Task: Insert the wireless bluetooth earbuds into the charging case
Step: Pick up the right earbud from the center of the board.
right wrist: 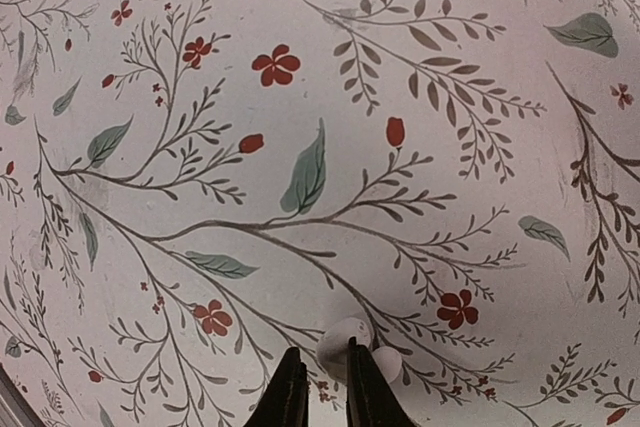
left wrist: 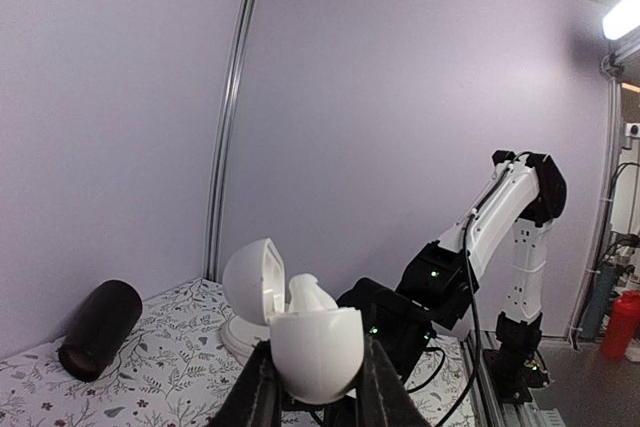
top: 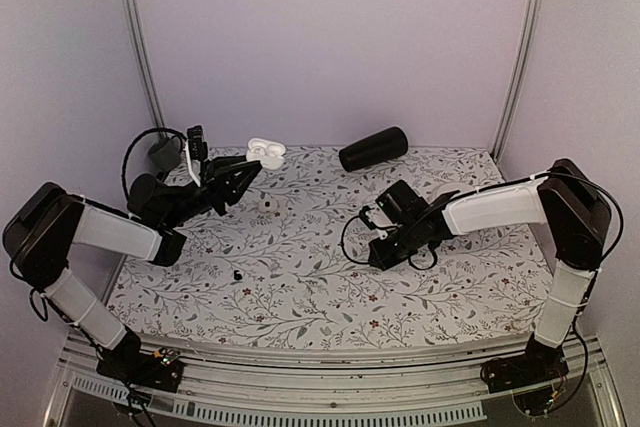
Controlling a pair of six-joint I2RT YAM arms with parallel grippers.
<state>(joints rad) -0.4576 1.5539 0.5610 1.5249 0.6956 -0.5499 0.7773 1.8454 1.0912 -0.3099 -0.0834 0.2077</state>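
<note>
No word, label, brand or number is showing legibly in any view — the charging case (left wrist: 315,352), the black cylinder (top: 373,148) and the flower-printed table (top: 300,287) are all presenting plain, unlettered faces.

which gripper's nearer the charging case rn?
Left. The left gripper is clamped on the charging case, lid open, above the table. The right gripper is far off to its right, low over the table, its fingers part open around an earbud.
</note>
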